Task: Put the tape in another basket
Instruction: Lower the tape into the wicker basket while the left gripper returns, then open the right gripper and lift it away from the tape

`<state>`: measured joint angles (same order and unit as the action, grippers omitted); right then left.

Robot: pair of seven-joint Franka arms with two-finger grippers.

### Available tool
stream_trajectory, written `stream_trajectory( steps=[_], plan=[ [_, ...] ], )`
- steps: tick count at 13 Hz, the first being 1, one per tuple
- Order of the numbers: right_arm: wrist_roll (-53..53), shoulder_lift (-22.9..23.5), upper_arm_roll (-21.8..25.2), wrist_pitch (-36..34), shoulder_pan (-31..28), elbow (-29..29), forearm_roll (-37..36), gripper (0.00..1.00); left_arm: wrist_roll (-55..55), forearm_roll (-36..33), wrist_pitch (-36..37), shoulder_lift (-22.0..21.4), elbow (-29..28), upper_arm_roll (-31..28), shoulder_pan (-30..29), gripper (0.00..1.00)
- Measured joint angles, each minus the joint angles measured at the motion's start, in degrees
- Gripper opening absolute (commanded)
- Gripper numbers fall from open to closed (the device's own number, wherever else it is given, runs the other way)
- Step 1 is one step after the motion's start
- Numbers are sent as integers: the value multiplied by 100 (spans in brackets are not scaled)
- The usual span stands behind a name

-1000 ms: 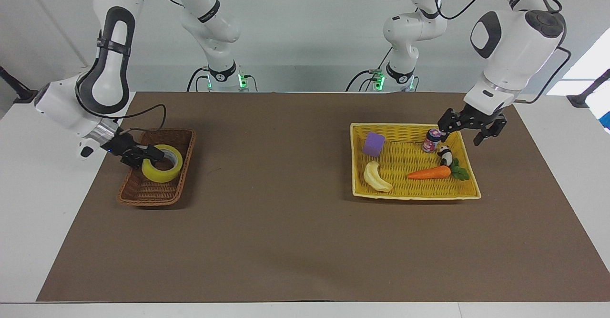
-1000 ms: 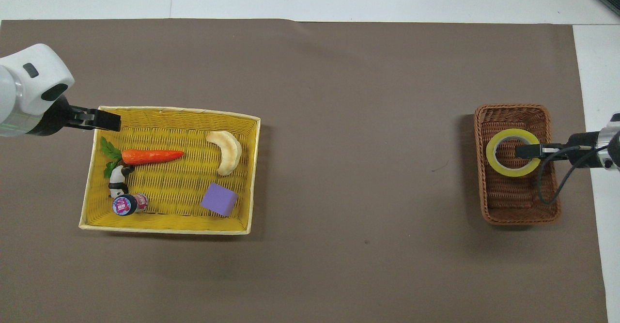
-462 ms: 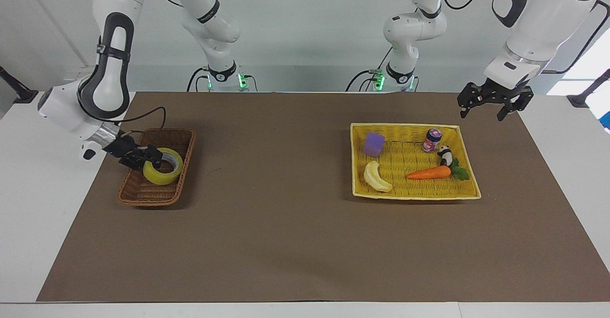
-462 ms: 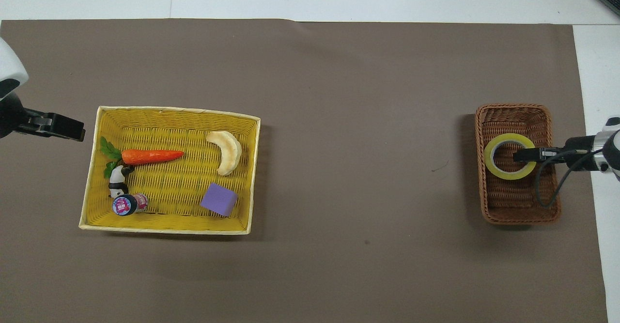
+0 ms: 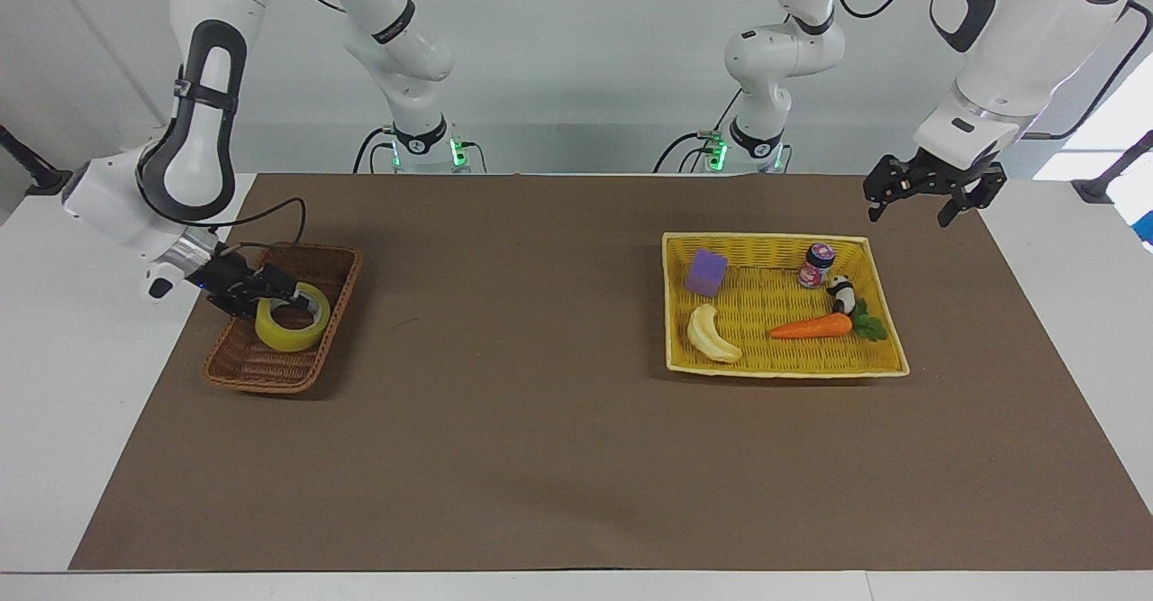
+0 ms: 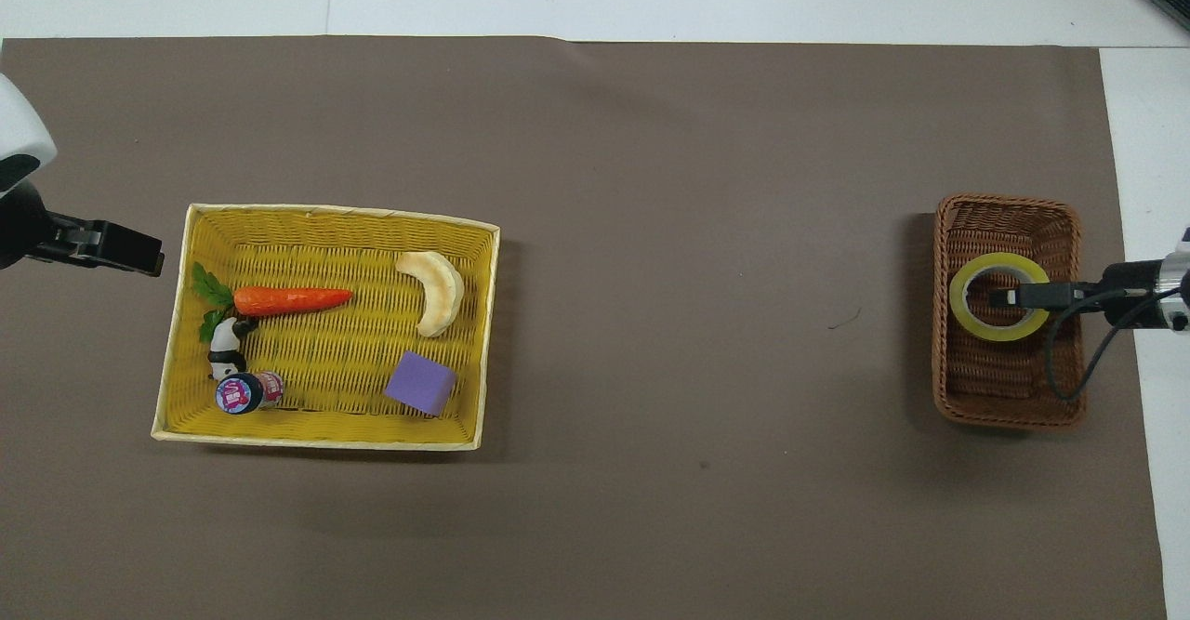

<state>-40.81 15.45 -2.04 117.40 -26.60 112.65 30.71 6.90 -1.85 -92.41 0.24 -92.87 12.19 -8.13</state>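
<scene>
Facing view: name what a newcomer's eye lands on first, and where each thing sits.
First, the yellow tape lying in the brown basket at the right arm's end of the table, with the right gripper reaching into its core. Next, the bright yellow tray toward the left arm's end, holding a carrot, a banana and a purple block. The left gripper hangs open above the table beside the tray.

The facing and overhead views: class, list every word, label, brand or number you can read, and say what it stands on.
No text can be read.
small jar: pink and blue label on its lid, print too small to read.
tape, basket, yellow tray: no lettering visible.
</scene>
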Motion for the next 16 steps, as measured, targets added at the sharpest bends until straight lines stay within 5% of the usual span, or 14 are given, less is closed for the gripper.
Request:
stream_trajectory(
  steps=[4, 9, 14, 16],
  plan=[
    [367, -111, -48, 0, 147, -497, -71, 100, 0, 0, 2, 0, 0, 4, 0, 100],
    [1575, -592, -71, -12, 816, -971, -1337, 100, 0, 7, 51, 0, 0, -10, 43, 100],
    [3455, -1299, -102, -448, 1829, -983, -2668, 100, 0, 15, 158, -3, 105, -1271, 1413, 100],
    [4142, -1511, -109, -740, 2207, -983, -2957, 100, 0, 17, 311, -7, 260, -1401, 1540, 100]
  ],
)
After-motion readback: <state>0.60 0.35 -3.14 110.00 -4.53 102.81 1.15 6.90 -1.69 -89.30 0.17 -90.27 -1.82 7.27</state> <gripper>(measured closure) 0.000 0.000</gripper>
